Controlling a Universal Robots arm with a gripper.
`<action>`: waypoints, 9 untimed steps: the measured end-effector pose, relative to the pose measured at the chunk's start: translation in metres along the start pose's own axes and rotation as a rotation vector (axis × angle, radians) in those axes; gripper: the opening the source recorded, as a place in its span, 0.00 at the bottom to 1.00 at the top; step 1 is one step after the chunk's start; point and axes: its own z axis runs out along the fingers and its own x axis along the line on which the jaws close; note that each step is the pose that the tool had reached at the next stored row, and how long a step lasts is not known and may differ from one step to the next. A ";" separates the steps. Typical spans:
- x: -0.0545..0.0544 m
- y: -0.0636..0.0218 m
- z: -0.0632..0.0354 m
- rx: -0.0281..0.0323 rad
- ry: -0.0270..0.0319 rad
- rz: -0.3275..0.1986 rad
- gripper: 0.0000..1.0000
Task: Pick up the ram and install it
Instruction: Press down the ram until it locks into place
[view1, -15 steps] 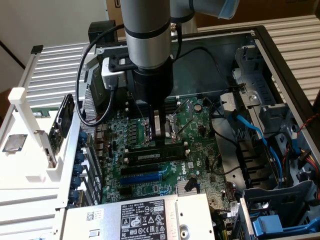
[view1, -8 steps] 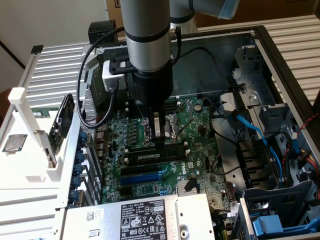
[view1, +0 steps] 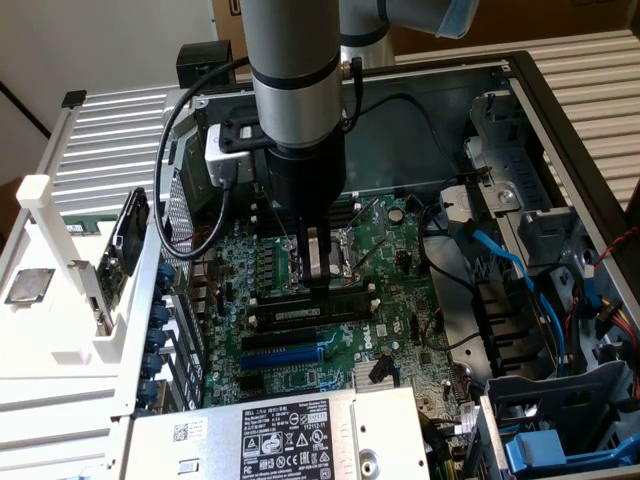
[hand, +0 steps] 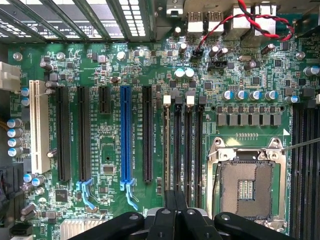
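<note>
Where the arm reaches down into the open computer case (view1: 520, 90), its fingers (view1: 318, 262) stand closed, pressed together with no gap showing between them, and their tips are low over the motherboard (view1: 400, 300) at the bank of memory slots. The ram (view1: 305, 313) stands on edge in the memory slot nearest the expansion slots, its long face with the pale label turned toward the blue expansion slot (view1: 290, 354). In the exterior view the fingertips end just beside the ram's upper edge, on the side toward the processor socket (view1: 350, 245); whether they touch the stick cannot be told.

From the wrist view the fingers (hand: 169, 212) appear as a tight dark pair, and the ram (hand: 166, 150) is seen edge-on as a thin pale line running away from them along its slot up to a white end clip (hand: 167, 100). The neighbouring memory slots (hand: 189, 150) lie parallel and close on one side, and a long black expansion slot (hand: 148, 135) lies just beside the ram on the other, so room on both of its long sides is tight.

Open board lies between the slots and the power supply (view1: 290, 430) at the near edge. At the exterior view's right, blue cables (view1: 500, 255) and drive bays (view1: 560, 400) crowd the case, well apart from the fingers. At the exterior view's left, the slotted rear wall (view1: 180, 250) rises close to the slot ends.
</note>
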 end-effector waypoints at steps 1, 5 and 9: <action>0.000 0.0000 0.0001 -0.0003 -0.0001 0.000 0.10; 0.001 -0.0001 0.0001 -0.0022 0.0004 0.000 0.10; 0.001 0.0000 0.0001 -0.0046 0.0007 0.000 0.10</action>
